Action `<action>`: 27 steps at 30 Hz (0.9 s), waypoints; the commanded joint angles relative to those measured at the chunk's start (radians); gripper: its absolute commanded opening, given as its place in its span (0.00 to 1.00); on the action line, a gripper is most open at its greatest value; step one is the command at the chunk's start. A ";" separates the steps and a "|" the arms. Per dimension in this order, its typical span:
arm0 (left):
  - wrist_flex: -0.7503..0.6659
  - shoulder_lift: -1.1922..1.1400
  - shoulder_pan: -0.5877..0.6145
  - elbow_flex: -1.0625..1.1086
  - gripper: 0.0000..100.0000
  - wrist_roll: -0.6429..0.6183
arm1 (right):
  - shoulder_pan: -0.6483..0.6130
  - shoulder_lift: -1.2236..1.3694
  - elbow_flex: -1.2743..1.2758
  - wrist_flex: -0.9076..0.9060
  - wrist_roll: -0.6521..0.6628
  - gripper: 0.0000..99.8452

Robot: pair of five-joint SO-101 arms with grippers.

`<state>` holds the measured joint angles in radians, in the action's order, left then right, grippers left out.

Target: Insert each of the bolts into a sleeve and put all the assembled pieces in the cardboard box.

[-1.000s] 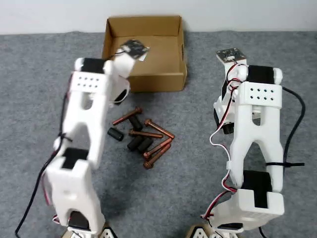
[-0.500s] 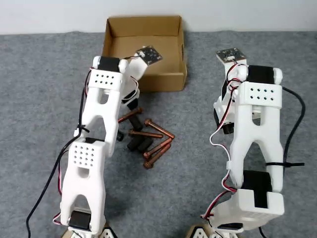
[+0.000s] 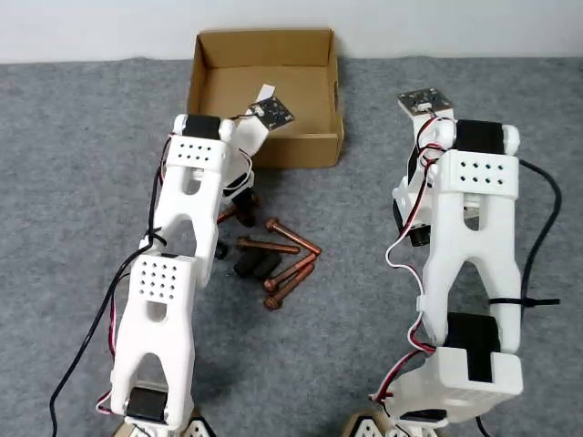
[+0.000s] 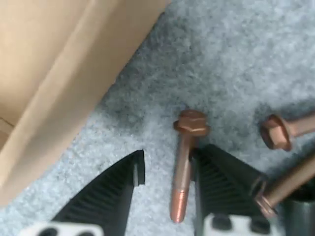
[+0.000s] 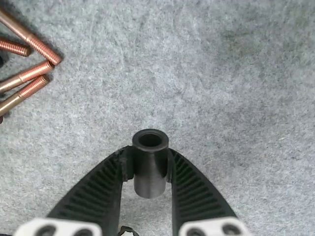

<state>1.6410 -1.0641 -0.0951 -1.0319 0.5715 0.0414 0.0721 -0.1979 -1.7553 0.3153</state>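
My left gripper (image 4: 167,158) is open and low over the grey carpet, just in front of the cardboard box (image 4: 54,78). One copper bolt (image 4: 184,169) lies between its fingers, close to one of them. My right gripper (image 5: 149,158) is shut on a black sleeve (image 5: 150,179), held upright above the carpet with its bore facing the camera. In the high view the cardboard box (image 3: 264,150) stands at the back. Several copper bolts (image 3: 290,271) and black sleeves (image 3: 255,265) lie in a heap in front of it, beside the left arm (image 3: 193,187).
The right arm (image 3: 469,196) stands folded over the right side of the table, away from the heap. More bolts (image 4: 283,132) lie close to the left gripper. Threaded bolt ends (image 5: 27,73) show to one side of the right gripper. Bare carpet surrounds the heap.
The left arm has swung from the box's front-left corner toward the heap and come down over the nearest bolt. The right arm has stayed still with the sleeve.
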 commanded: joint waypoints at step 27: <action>0.115 0.014 -0.051 -0.242 0.00 -0.066 | 0.001 -0.191 -0.006 -0.042 -0.011 0.01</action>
<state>1.7238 -1.1208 -0.1504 -1.1930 0.5562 0.0414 -0.0322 -0.1979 -1.7553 0.3153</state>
